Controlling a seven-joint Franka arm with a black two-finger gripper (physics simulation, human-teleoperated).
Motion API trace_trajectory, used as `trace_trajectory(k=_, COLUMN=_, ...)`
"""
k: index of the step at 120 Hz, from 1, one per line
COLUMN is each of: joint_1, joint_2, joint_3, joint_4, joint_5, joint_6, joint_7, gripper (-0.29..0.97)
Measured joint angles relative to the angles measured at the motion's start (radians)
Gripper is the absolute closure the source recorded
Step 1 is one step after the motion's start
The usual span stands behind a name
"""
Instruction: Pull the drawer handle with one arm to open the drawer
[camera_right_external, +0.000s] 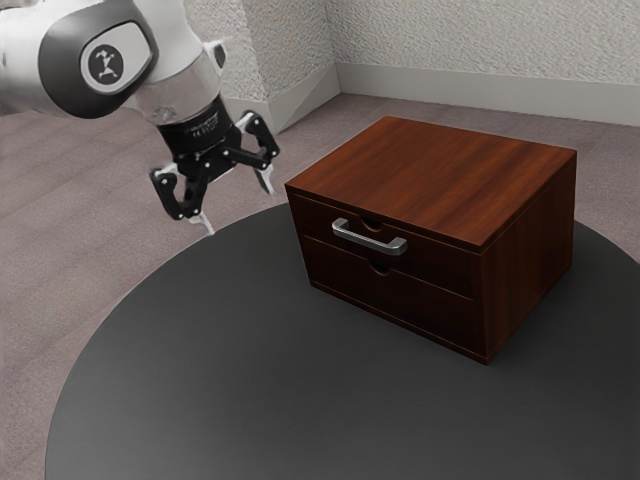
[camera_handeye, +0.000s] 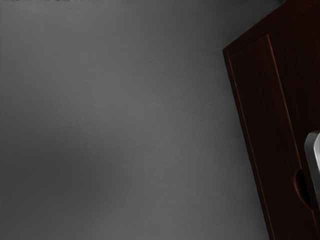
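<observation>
Where the arm (camera_right_external: 100, 60) reaches in from the exterior view's upper left, the gripper (camera_right_external: 238, 204) hangs in the air over the table's (camera_right_external: 250, 400) far edge, its two fingers spread wide with nothing between them. It is well apart from the cabinet (camera_right_external: 440, 170), a dark wooden box that stands on the round black table toward the exterior view's right. Bare tabletop lies between gripper and cabinet, so the way to the front is clear.

On that front, the handle (camera_right_external: 368, 237) is a silver bar fixed to the upper drawer (camera_right_external: 430, 262), at the middle of its width, with a curved recess behind the bar. The lower drawer (camera_right_external: 410, 305) has a like recess (camera_right_external: 381, 268) at its top edge. Both fronts lie level with each other, shut.

From the wrist view, grey tabletop (camera_handeye: 125, 125) spreads under the hand, with the cabinet (camera_handeye: 270, 125) front off to one side, one end of the handle (camera_handeye: 313, 165) at the frame's edge and a recess (camera_handeye: 301, 187) just beside it.

Around the table is brownish floor (camera_right_external: 90, 230), and behind it a pale textured wall (camera_right_external: 480, 40) with a baseboard (camera_right_external: 480, 90).

Counted: one arm, one gripper, one table, one cabinet, two drawers, one handle, two recesses.
</observation>
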Motion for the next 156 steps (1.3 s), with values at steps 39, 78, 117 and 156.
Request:
trace_trajectory(k=39, joint_1=0.034, joint_2=0.096, joint_3=-0.032, joint_4=0.001, joint_5=0.011, joint_6=0.106, joint_7=-0.220, gripper=0.03)
trace_trajectory(k=78, joint_1=0.002, joint_2=0.173, joint_3=-0.062, joint_4=0.020, joint_5=0.012, joint_6=0.153, joint_7=-0.345, gripper=0.03)
trace_trajectory(k=117, joint_1=-0.003, joint_2=0.180, joint_3=-0.105, joint_4=0.022, joint_5=0.017, joint_6=0.181, joint_7=-0.412, gripper=0.04)
trace_trajectory(k=156, joint_1=-0.003, joint_2=0.195, joint_3=-0.125, joint_4=0.017, joint_5=0.028, joint_6=0.201, joint_7=-0.445, gripper=0.06)
